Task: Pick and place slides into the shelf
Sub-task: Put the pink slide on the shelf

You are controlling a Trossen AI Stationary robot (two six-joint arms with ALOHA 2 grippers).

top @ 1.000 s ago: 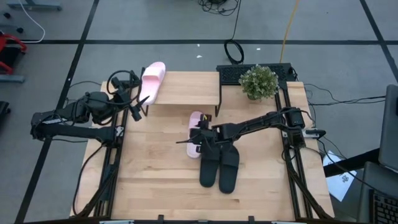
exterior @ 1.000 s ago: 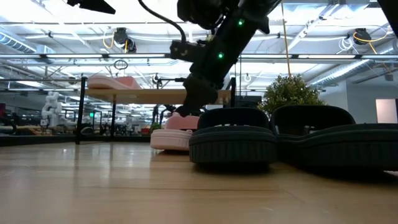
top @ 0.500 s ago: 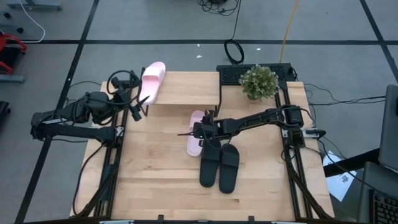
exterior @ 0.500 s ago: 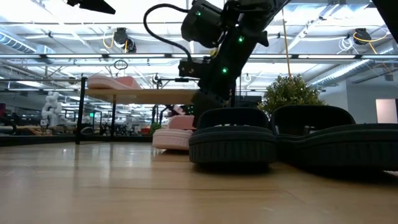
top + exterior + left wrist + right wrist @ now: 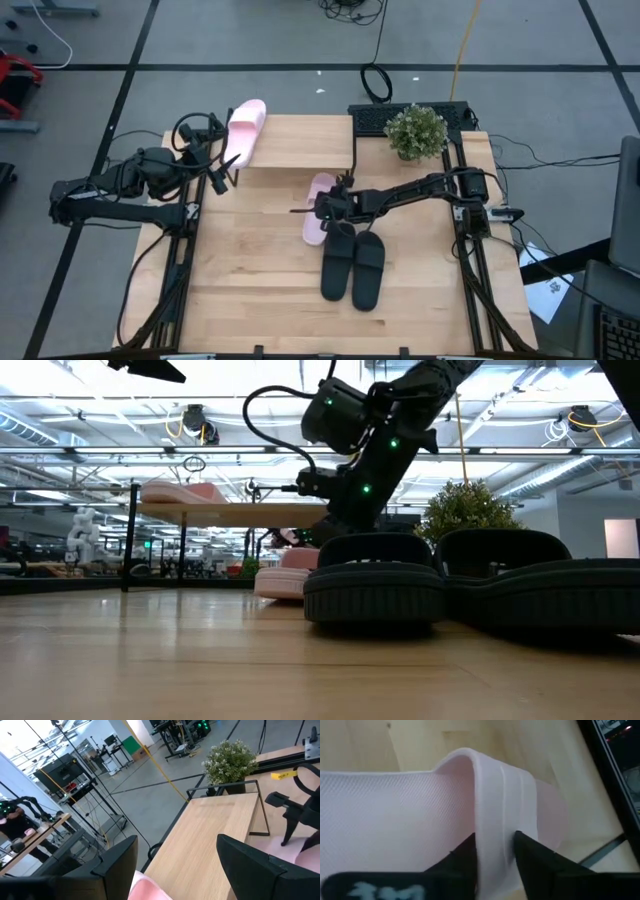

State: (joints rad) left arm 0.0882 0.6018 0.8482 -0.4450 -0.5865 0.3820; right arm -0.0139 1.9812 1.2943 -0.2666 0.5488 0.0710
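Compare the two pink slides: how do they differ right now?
Place: the pink slide on the shelf lies on the shelf top at its left end; the pink slide on the table lies on the table in front of the shelf, beside the black pair.
Contact: the right gripper pinches the table slide's strap; nothing touches the shelf slide.
Both are light pink with a wide strap.

Looks like a robotics lab, honestly. Taped grey floor, loose cables, overhead strip lights, and more robot rigs at benches behind.
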